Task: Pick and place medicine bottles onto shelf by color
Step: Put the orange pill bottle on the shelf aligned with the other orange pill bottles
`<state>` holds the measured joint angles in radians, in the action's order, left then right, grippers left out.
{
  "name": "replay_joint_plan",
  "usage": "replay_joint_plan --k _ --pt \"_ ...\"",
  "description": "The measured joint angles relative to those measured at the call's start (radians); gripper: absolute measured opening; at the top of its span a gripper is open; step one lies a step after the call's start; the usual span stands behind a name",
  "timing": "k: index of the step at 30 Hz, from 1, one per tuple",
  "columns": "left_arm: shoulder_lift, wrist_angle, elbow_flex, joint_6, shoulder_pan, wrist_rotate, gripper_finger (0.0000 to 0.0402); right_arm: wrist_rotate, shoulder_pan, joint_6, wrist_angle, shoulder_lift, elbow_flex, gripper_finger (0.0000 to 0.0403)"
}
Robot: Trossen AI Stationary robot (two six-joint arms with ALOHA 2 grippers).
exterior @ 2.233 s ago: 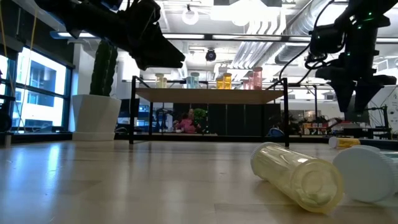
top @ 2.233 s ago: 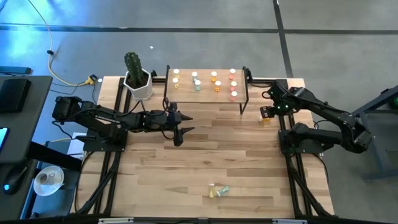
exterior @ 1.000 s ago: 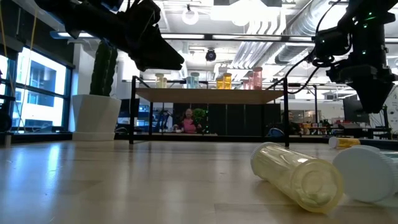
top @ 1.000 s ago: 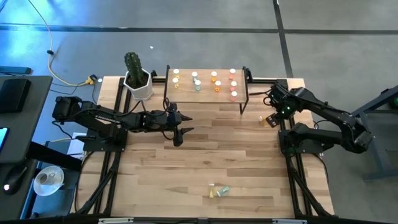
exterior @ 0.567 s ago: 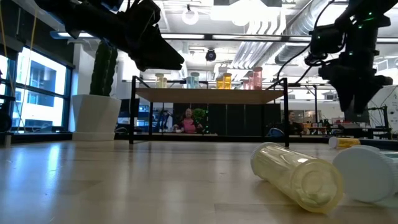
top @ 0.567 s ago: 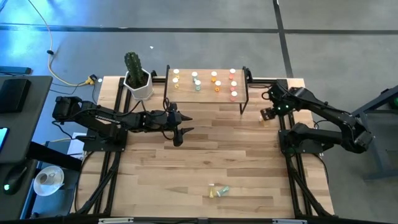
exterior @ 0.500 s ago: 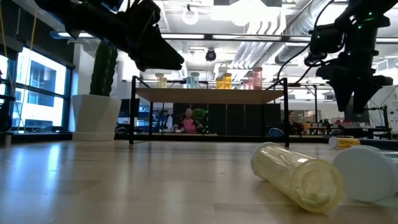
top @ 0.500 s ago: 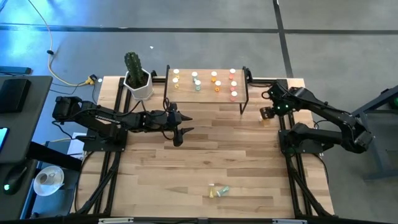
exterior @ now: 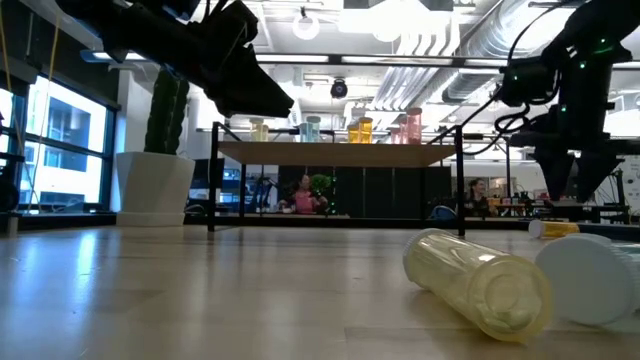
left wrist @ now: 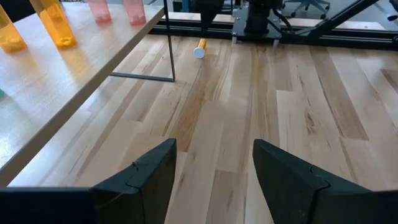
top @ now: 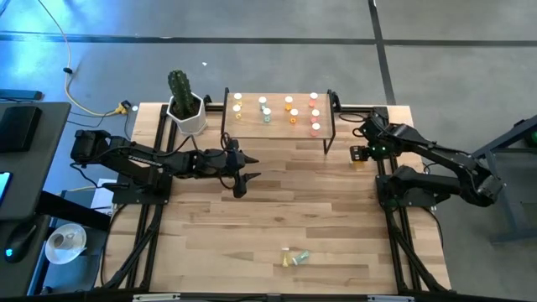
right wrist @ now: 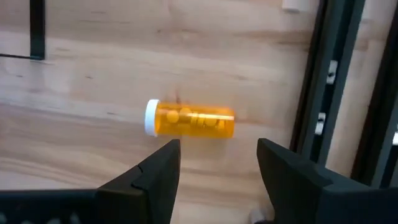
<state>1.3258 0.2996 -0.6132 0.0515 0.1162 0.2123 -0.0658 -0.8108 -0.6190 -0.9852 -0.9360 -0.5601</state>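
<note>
Orange bottle (right wrist: 189, 121) lies on its side just below right hand (top: 359, 153) — fingers wide, nothing held.

We saw even, bright overhead light on the wood tabletop (top: 277, 210), with soft shadows. In the low view ceiling lamps (exterior: 305, 25) glared, the left window (exterior: 60, 140) glowed blue, and the nearest yellow bottle (exterior: 478, 283) lay blurred, out of focus.

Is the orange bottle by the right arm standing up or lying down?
Lying down: the orange bottle rests on its side, white cap pointing sideways.
</note>
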Motion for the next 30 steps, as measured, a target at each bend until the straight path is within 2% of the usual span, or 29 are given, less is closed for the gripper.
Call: replay_joint_plan --k 6,11,18,30 --pt "0.0 0.0 0.0 -0.001 0.0 0.0 0.0204 -0.012 0.0 0.003 0.123 0.0 0.037 0.0204" --pt "0.0 0.0 0.0 0.0 0.0 0.0 0.0205 -0.012 0.0 0.114 0.177 0.0 0.038 0.0204" --pt "0.0 0.0 0.0 0.001 0.0 0.0 0.0205 0.057 0.0 0.166 0.175 -0.011 0.038 0.0204" --pt "0.0 0.0 0.0 0.001 0.0 0.0 0.0204 0.154 0.008 0.215 0.189 -0.106 0.037 0.0204"
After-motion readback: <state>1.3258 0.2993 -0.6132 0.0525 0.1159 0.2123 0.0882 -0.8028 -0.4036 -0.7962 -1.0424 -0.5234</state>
